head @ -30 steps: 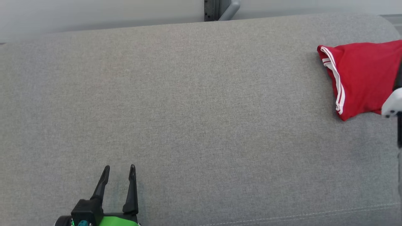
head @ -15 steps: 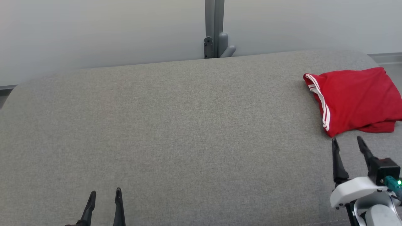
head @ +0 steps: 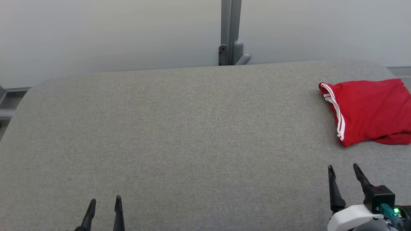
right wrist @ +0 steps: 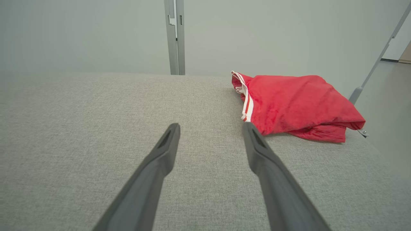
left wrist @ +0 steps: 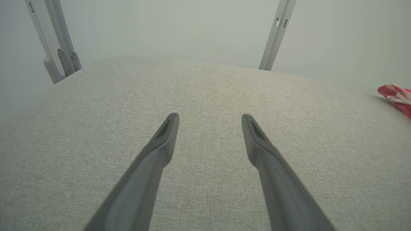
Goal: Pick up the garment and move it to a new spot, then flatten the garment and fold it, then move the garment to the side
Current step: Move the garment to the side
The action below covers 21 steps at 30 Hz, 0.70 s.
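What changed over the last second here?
The head camera tilted up, so the whole view shifted. The right gripper drew back from the red garment toward the robot, open and empty. Nothing was grasped or released. Unchanged: the red garment lies folded at the right of the grey cushion; the left gripper stays open.

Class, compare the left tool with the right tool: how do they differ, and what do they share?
The right tool sits near the red garment; the left tool is far from it, across the grey cushion. In the head view the right tool shows its white housing and a green light; the left tool is cut off at its dark fingers by the bottom edge. Both stand open, holding nothing.
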### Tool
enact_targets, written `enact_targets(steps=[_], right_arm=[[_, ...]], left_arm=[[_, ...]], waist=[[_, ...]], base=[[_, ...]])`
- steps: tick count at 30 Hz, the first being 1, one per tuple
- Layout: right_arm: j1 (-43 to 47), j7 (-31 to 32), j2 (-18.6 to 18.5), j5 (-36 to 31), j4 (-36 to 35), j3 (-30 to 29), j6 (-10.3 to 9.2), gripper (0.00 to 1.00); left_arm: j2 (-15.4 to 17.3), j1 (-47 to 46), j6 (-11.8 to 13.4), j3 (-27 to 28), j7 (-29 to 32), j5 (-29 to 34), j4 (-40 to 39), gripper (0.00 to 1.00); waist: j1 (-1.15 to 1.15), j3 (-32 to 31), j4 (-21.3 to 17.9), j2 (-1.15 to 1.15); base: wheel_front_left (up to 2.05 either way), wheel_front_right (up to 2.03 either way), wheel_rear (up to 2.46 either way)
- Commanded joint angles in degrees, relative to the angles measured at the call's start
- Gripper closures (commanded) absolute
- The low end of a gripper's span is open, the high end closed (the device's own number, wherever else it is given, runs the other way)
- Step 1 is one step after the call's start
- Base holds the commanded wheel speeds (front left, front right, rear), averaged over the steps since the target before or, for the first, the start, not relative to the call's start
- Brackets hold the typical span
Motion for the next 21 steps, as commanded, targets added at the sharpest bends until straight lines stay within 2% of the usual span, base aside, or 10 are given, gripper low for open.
enact_targets(steps=[1, 21], right_arm=[[0.77, -0.14, 0.02, -0.61, -0.42, 0.09, -0.1, 0.0], [0.17, -0.15, 0.21, -0.52, 0.39, 1.5, -0.1, 0.0]], left_arm=[[0.11, -0.62, -0.38, 0.2, -0.14, 0.13, 0.19, 0.0], [0.11, -0.59, -0.75, 0.82, -0.15, 0.64, 2.27, 0.0]], waist=[[0.0, -0.19, -0.1, 0.0], [0.0, -0.81, 2.13, 0.0]], base=[[0.0, 0.0, 0.0], [0.0, 0.0, 0.0]])
